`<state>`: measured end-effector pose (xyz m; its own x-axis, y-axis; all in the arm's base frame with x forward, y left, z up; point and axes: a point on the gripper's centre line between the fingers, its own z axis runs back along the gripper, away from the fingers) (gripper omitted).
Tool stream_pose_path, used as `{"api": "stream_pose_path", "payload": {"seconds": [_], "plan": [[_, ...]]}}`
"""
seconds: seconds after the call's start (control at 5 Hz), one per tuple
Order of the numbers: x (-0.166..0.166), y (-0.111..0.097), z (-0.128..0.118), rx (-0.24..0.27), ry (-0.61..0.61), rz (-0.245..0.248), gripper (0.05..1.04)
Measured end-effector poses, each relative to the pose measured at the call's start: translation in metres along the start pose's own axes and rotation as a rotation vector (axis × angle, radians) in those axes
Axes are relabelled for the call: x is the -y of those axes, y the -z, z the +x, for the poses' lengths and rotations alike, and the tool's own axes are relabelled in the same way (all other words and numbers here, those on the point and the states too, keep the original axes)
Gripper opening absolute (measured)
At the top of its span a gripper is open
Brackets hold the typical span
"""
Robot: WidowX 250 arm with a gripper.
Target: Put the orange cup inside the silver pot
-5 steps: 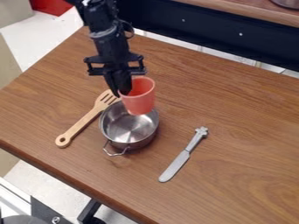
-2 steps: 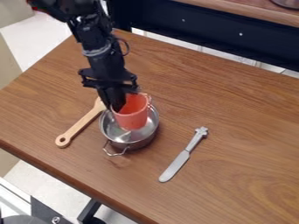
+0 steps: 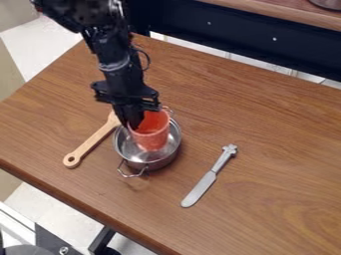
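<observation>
Camera view: a brown wooden table (image 3: pixel 266 119) stands above pale floor (image 3: pixel 37 50).

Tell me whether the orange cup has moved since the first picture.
Yes. The orange cup has come down from above the rear of the silver pot, and now sits lower in the view, within the pot's rim.

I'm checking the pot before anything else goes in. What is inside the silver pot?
The orange cup sits within the silver pot, with the gripper at its rim. Bare metal shows around the cup; the pot floor directly beneath it is hidden.
</observation>
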<state>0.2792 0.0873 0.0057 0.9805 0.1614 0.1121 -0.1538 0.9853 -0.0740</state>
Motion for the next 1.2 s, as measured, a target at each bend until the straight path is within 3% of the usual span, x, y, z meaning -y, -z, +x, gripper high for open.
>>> {"api": "stream_pose_path", "payload": {"seconds": [0.4, 0.6, 1.0, 1.2], "plan": [[0.002, 0.004, -0.004, 0.004, 0.000, 0.020, 0.072], [0.003, 0.011, -0.006, -0.013, 0.009, 0.033, 0.213], [0.003, 0.012, -0.002, -0.007, -0.023, 0.040, 0.758], [0.003, 0.009, -0.003, -0.034, -0.037, 0.012, 0.987]]}}
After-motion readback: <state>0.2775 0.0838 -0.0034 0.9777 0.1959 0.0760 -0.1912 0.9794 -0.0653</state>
